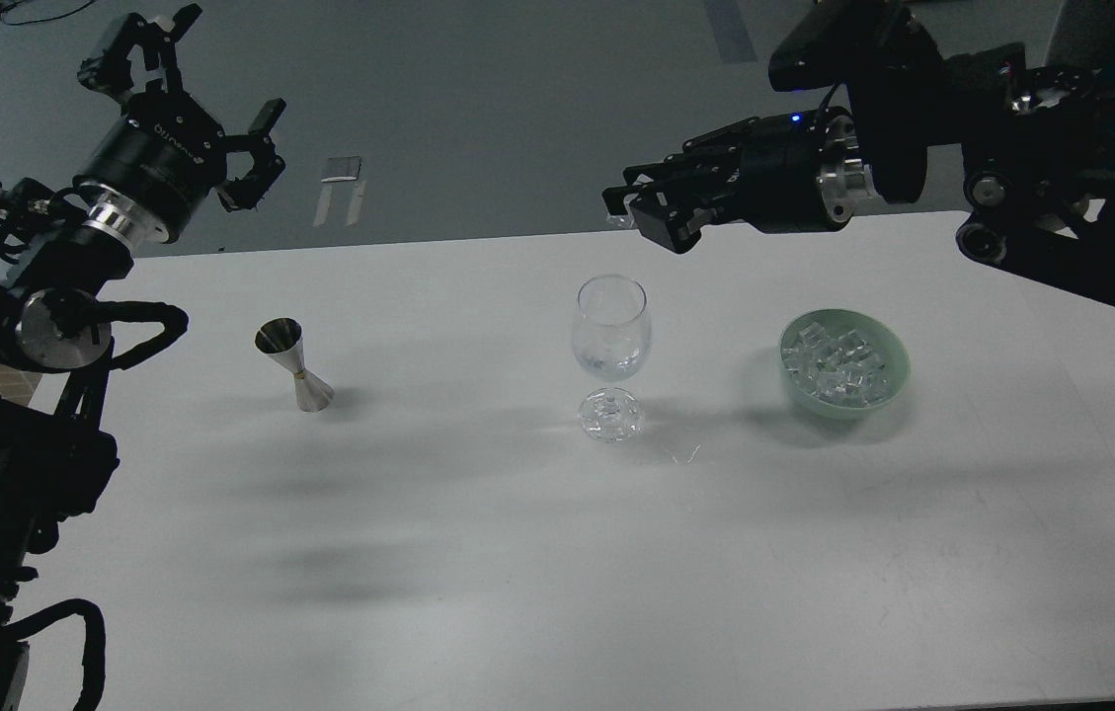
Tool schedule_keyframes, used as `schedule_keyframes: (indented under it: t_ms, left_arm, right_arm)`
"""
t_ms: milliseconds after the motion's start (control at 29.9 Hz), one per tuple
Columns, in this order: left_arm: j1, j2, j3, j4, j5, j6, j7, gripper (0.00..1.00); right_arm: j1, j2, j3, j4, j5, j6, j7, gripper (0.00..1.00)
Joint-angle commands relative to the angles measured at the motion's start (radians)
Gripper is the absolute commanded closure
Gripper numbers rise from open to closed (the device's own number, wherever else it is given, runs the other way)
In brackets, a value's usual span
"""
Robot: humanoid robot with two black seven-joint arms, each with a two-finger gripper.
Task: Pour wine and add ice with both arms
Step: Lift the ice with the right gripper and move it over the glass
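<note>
A clear stemmed wine glass (611, 336) stands upright at the table's middle, with something clear low in its bowl. A pale green bowl (895, 380) to its right holds several ice cubes (834, 367). A steel jigger (295, 365) stands to the left. My right gripper (628, 212) hangs above the glass, slightly to the right of its rim, fingers closed on a small clear ice lump (616, 219). My left gripper (226, 64) is open and empty, raised high beyond the table's far left edge, well above and left of the jigger.
The white table (478, 553) is bare in front of the glass. A second table (1110, 326) abuts on the right. My right arm (1041, 207) spans the far right corner above the bowl. The grey floor lies beyond the far edge.
</note>
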Motion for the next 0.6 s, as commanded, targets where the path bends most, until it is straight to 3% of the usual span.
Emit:
schedule_keyframes:
  t_ms: [0,568]
  left_arm:
    - [0.002,-0.009,0.020,0.000,0.000,0.003,0.000,0.02]
    - [0.005,-0.012,0.031,-0.002,0.000,0.000,-0.001,0.02]
  right_arm:
    - [0.043,0.009,-0.055,0.009,0.013,0.025,0.005,0.95]
    - [0.067,0.076,-0.155,-0.010,0.057,0.055,0.007,0.93]
